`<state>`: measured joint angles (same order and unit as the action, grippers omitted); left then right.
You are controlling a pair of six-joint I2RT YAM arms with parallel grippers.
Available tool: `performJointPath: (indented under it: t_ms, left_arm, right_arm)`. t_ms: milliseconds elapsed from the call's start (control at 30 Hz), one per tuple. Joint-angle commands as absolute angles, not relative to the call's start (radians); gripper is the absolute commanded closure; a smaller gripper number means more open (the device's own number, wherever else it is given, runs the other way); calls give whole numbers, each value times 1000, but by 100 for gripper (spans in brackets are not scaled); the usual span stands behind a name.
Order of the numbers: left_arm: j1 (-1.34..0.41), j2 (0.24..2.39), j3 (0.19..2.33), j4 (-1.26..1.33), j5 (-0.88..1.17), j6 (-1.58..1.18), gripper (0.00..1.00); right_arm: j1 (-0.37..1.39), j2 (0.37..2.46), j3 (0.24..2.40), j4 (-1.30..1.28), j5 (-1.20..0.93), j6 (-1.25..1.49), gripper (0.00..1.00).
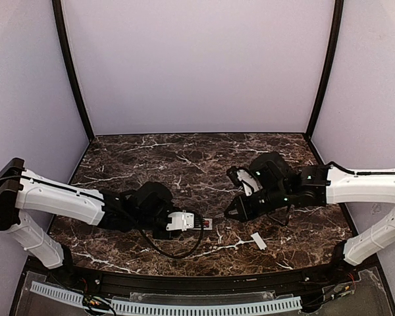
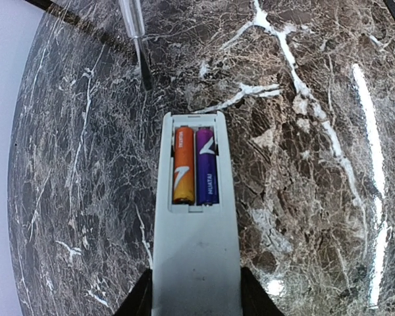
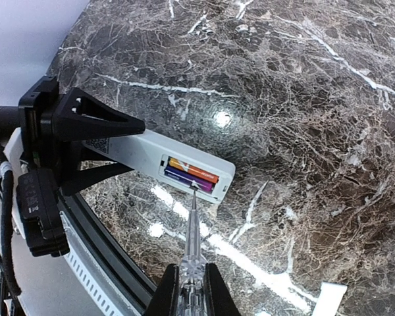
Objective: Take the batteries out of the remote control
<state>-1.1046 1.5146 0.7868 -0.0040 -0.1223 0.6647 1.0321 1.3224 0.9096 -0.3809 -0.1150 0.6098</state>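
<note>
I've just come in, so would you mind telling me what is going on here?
The left gripper holds the remote control back side up. Both batteries, one orange and one purple, sit in its open recess. The right gripper is shut on a slender clear-handled tool aimed at that recess; whether its tip touches a battery is unclear. A small white cover piece lies on the table near the right arm. No battery is out yet.
</note>
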Motion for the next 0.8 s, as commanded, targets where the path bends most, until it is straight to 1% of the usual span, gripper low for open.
performJointPath:
  t_ms: [0, 300, 767]
  left_arm:
    - [-1109, 1453, 815, -18, -103, 633, 100]
    - [-1109, 1359, 803, -17, -107, 622, 100]
    - [-1109, 1306, 793, -25, -104, 623, 100]
  right_arm:
    - [1065, 1293, 922, -411, -93, 638, 100]
    - [1086, 1257, 954, -469, -50, 626, 100]
    - [1102, 1207, 988, -469, -15, 600, 100]
